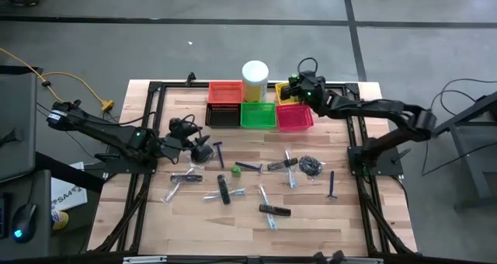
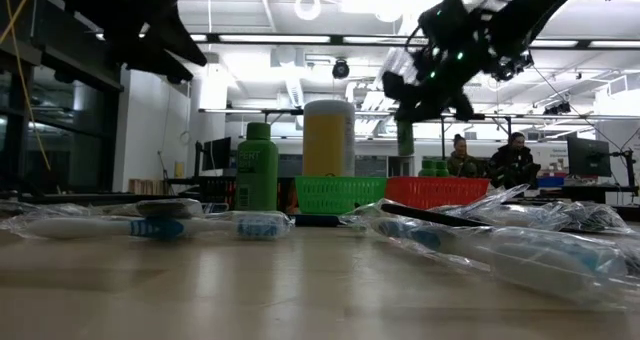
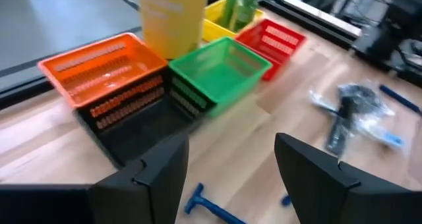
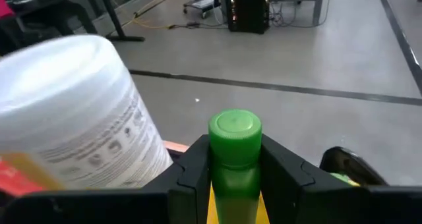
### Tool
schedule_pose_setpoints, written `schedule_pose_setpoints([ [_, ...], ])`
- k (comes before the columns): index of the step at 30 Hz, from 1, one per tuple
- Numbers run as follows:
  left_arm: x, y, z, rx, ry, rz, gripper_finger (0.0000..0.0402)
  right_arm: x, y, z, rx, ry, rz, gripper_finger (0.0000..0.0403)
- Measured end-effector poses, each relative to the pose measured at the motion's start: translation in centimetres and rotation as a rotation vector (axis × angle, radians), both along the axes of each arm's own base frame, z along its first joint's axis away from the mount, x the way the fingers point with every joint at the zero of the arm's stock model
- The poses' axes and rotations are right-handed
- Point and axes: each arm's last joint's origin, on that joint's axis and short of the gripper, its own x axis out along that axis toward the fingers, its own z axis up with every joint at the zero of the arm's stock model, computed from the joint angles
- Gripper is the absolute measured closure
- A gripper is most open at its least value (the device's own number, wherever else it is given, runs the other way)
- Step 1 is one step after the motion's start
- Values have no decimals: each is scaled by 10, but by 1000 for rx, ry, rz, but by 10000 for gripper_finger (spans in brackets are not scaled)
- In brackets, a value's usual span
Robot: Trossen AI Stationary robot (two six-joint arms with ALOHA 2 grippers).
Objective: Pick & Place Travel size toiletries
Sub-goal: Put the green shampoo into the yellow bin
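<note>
My right gripper (image 1: pixel 295 85) hangs at the table's far side over the yellow basket (image 3: pixel 221 14), shut on a small green bottle (image 4: pixel 235 178) with a green cap. My left gripper (image 3: pixel 231 178) stands open above the left half of the table, with nothing between its fingers; a blue razor (image 3: pixel 206 205) lies just below it. The other toiletries are loose on the wood: an upright green bottle (image 1: pixel 235 171), black sticks (image 1: pixel 224 191), wrapped toothbrushes (image 1: pixel 290 169), a dark coiled bundle (image 1: pixel 311 167) and two more razors. My right gripper pinches the green bottle between its two fingers (image 4: pixel 194 174), on the bottle's sides just below the cap (image 4: pixel 235 128). The bottle stands upright in the hold, cap up. Its lower end is above or in the yellow basket; whether it rests there I cannot tell.
Orange (image 1: pixel 225 92), black (image 1: pixel 223 116), green (image 1: pixel 258 115) and red (image 1: pixel 294 117) mesh baskets are grouped at the far middle, with a tall white cylinder (image 1: pixel 255 79) behind them. Black frame rails (image 1: pixel 147 132) run along the table's left and right sides. People sit beyond the table.
</note>
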Motion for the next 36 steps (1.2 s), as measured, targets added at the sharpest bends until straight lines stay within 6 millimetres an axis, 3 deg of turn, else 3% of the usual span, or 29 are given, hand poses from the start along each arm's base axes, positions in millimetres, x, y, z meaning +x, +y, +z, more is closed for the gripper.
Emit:
schedule_pose_setpoints([
  [6, -1, 2, 0, 8, -33, 84, 177, 9, -19, -26, 0, -5, -35, 308],
  [13, -3, 3, -1, 29, -15, 106, 177, 3, -34, -36, 34, -35, -101, 307],
  [24, -5, 5, -2, 84, -1, 162, 177, 2, -34, -37, 40, -24, -105, 303],
  [36, -6, 5, -3, 88, 10, 162, 177, 4, -35, -53, 73, 28, -113, 303],
])
